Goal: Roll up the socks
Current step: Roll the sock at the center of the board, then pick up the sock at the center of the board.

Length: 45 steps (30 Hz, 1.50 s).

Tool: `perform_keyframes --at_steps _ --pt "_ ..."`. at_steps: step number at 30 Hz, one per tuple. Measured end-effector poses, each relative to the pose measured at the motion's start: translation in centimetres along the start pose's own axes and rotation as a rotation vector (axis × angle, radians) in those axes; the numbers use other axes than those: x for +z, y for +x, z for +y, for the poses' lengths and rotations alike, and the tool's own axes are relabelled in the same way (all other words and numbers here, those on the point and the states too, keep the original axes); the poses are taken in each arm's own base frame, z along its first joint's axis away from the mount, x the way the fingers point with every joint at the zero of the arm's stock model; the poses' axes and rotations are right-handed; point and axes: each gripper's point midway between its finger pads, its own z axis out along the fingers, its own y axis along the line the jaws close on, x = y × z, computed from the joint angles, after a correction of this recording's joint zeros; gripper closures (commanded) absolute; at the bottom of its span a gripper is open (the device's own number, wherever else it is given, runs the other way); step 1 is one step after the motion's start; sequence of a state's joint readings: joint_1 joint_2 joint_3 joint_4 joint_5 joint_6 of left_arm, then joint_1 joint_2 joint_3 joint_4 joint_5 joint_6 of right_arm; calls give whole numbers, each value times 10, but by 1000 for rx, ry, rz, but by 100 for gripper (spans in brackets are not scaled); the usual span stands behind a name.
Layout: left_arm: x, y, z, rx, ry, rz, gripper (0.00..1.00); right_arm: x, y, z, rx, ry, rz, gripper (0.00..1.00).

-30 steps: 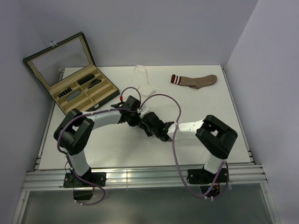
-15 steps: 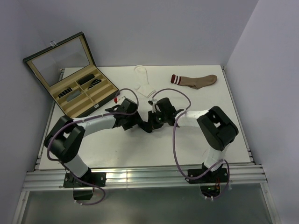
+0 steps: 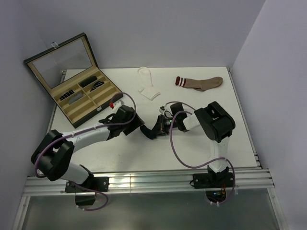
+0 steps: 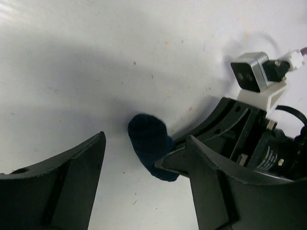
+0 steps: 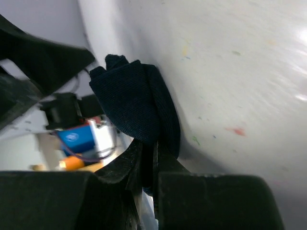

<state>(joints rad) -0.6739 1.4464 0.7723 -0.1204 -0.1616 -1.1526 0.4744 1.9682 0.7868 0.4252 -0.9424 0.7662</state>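
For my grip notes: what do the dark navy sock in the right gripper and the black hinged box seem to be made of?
Dark navy sock: soft matt knit; fine weave and folds show. Black hinged box: rigid shell, clear glass-or-plastic lid, beige lining; exact material unclear.

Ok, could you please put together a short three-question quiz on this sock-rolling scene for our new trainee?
1. True or false: the left hand is shut on the navy sock.
2. Which hand grips the navy sock? A: left. B: right. C: neither.
3. Fill in: seen from the top camera, the brown sock with the striped cuff lies to the robot's ____ of the white sock.

Key
1. False: its fingers stand open on either side of the sock.
2. B: the right hand pinches it.
3. right
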Motion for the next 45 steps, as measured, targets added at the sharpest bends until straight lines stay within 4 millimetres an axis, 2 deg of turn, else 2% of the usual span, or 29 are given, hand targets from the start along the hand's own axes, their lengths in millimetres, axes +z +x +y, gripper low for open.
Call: perform_keyframes --at_steps 9,13,20,26,28,31,33,36,38,42,44,45 --pt "14 40 4 -20 2 92 30 -1 -1 1 167 -75 -30 100" --pt "22 46 7 -35 -13 105 32 -1 -4 4 186 -109 -52 99" --pt "28 48 2 -65 3 105 35 0 -9 9 202 -163 -82 98" --pt "37 50 -4 -85 10 106 47 0 -10 10 204 -181 -92 98" --pt "40 50 -6 -93 11 108 57 0 -10 10 203 -181 -94 98" --pt "44 51 -6 -102 10 108 71 1 -11 9 200 -179 -99 93" --pt "45 51 -7 -110 11 107 90 1 -11 9 196 -178 -101 89" --pt "46 51 -8 -117 17 105 100 0 -10 7 190 -177 -107 79" --pt "47 51 -8 -117 19 105 100 0 -9 7 189 -176 -108 68" --pt "47 51 -7 -116 15 103 100 -1 -8 7 195 -165 -109 55" --pt "47 51 -7 -113 12 101 100 -3 -7 8 197 -147 -107 45" --pt "47 51 -7 -111 11 99 100 -5 -6 9 195 -136 -108 44"
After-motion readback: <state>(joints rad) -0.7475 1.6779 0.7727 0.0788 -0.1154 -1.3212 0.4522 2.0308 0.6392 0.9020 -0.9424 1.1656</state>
